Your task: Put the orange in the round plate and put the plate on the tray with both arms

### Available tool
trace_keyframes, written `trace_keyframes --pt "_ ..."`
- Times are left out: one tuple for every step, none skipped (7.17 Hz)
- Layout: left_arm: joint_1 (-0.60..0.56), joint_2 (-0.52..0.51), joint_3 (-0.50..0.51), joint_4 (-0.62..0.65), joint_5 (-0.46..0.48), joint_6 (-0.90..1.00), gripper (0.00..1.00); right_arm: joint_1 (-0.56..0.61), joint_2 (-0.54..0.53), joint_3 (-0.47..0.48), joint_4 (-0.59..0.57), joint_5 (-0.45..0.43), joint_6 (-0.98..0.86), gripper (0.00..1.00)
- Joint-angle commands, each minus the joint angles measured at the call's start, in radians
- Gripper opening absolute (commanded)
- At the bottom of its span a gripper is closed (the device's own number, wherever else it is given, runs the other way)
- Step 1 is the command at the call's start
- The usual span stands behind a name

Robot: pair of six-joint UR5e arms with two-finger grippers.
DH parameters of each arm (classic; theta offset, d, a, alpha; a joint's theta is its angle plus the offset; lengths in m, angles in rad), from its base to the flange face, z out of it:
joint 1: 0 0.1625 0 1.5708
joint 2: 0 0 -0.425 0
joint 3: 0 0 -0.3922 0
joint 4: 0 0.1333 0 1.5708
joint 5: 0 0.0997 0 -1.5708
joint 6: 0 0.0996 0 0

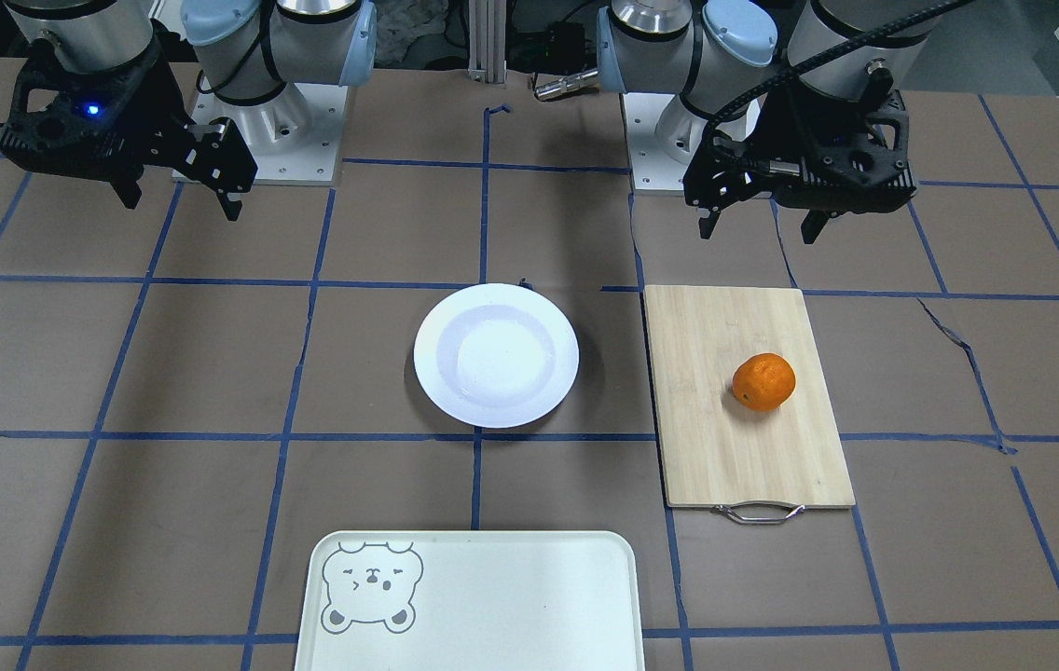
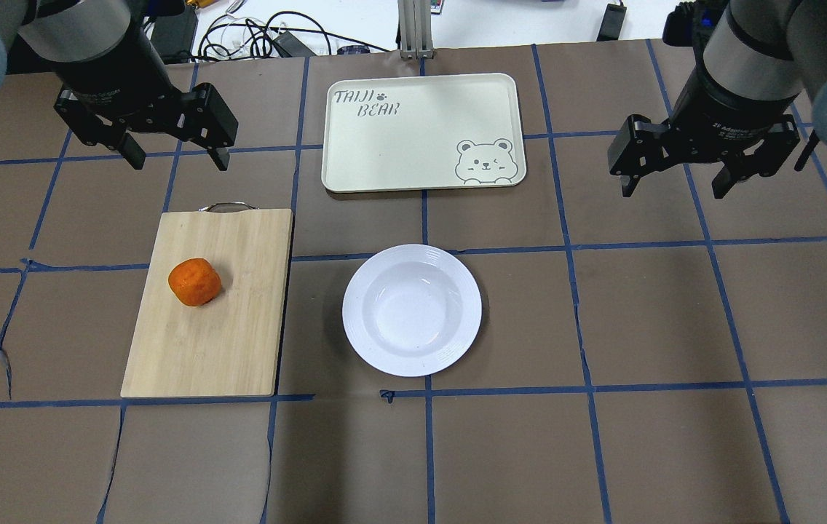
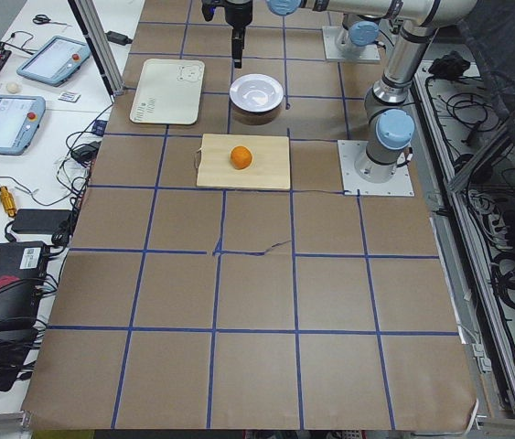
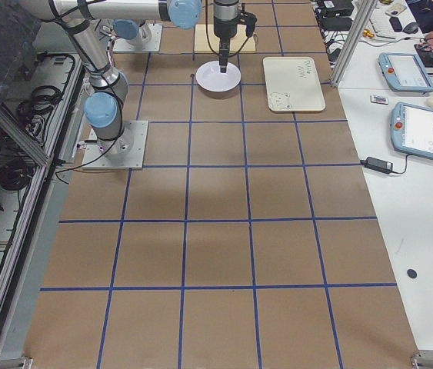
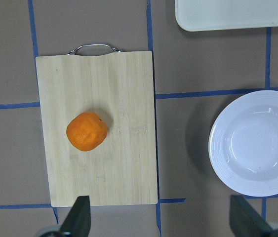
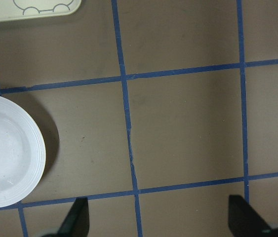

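Note:
The orange [image 2: 195, 282] lies on a bamboo cutting board [image 2: 239, 349], also seen as the orange [image 1: 763, 381] and the orange [image 5: 87, 131]. The white round plate [image 2: 411, 310] rests empty on the table's middle; its rim [image 1: 436, 321] shows too. Beyond it lies the cream tray [image 2: 413, 145] with a bear face. My left gripper [image 2: 175, 161] hangs open, high above the middle of the board's length. On the other side my right gripper [image 2: 672, 188] hangs open over bare table, right of the plate. Neither holds anything.
The cutting board [image 1: 716, 447] has a metal handle [image 1: 758, 512] toward the tray side. Brown table covering with blue tape lines [image 2: 574, 320] surrounds everything. Cables and tablets [image 3: 51, 59] lie on side benches off the table.

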Motion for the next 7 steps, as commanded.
trace_keyframes --pt "0.000 0.000 0.000 0.002 -0.001 0.000 1.00 0.001 0.000 0.000 0.001 0.001 0.001 1.00" --pt "0.000 0.000 0.001 0.002 -0.002 0.000 1.00 0.001 0.000 0.000 -0.001 0.001 0.001 1.00" --pt "0.000 0.000 0.000 0.003 -0.005 0.000 1.00 0.001 0.001 0.000 -0.002 0.002 0.000 1.00" --pt "0.000 0.000 -0.002 0.003 -0.005 0.000 1.00 0.001 0.000 0.001 -0.002 0.001 0.001 1.00" --pt "0.003 0.000 -0.004 0.003 -0.005 0.002 1.00 0.001 0.000 0.001 0.001 0.002 0.004 1.00" --pt "0.002 0.000 -0.002 0.003 -0.007 0.002 1.00 0.001 0.000 -0.002 0.005 0.004 0.003 1.00" --pt "0.006 -0.001 -0.002 0.005 -0.007 0.002 1.00 0.001 0.000 -0.002 0.007 0.005 0.003 1.00"
